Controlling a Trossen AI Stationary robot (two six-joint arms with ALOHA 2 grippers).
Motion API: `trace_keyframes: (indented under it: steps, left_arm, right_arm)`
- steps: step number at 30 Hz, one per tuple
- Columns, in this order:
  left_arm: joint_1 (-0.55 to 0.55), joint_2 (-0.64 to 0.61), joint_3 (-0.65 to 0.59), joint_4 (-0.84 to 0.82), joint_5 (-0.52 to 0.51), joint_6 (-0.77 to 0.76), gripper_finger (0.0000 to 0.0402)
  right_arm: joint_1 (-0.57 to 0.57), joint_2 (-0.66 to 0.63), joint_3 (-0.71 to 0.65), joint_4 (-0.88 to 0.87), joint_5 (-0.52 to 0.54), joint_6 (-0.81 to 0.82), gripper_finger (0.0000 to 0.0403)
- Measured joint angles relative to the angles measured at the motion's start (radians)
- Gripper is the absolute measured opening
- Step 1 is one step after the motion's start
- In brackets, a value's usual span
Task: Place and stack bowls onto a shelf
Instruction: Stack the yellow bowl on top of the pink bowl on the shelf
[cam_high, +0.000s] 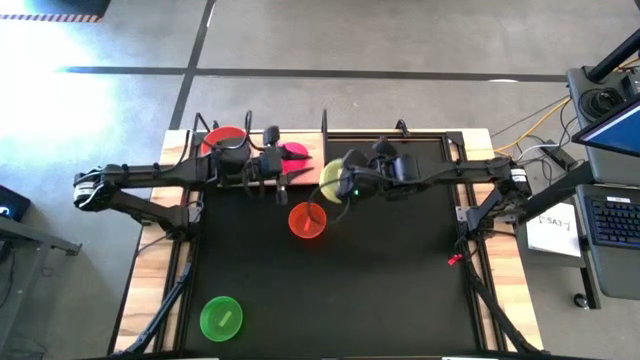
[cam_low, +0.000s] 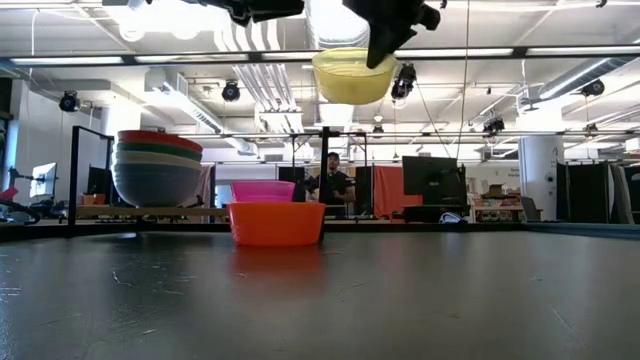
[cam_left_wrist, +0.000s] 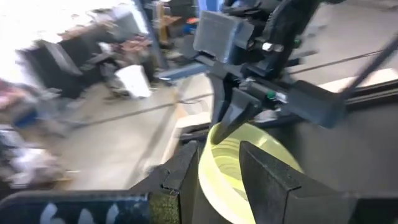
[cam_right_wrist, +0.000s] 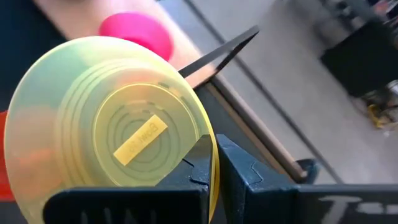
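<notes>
**Yellow bowl gripped aloft, left claw spread**

High view: green bowl nearest; right gripper largely hides the yellow bowl.

Low view: orange bowl foremost; stacked bowls on shelf.

Wrist views: right fingers pinch the yellow rim; left gripper spread, empty.

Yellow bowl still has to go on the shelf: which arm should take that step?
Right. Its hand is already shut on the yellow bowl's rim, high above the table, near the shelf. The left hand holds nothing.

Grey concrete floor, ceiling lights, desks
</notes>
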Motion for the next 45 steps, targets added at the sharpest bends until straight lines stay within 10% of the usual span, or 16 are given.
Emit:
trace_keyframes:
  steps: [16, 45]
  left_arm:
    - [0.001, 0.101, 0.000, 0.331, -0.332, 0.301, 0.0100]
    - [0.005, 0.168, 0.000, 0.492, -0.491, 0.298, 0.0074]
  right_arm:
    - [-0.052, 0.000, 0.049, 0.343, 0.323, -0.492, 0.0008]
    - [-0.037, 0.003, 0.049, 0.569, 0.266, -0.666, 0.0009]
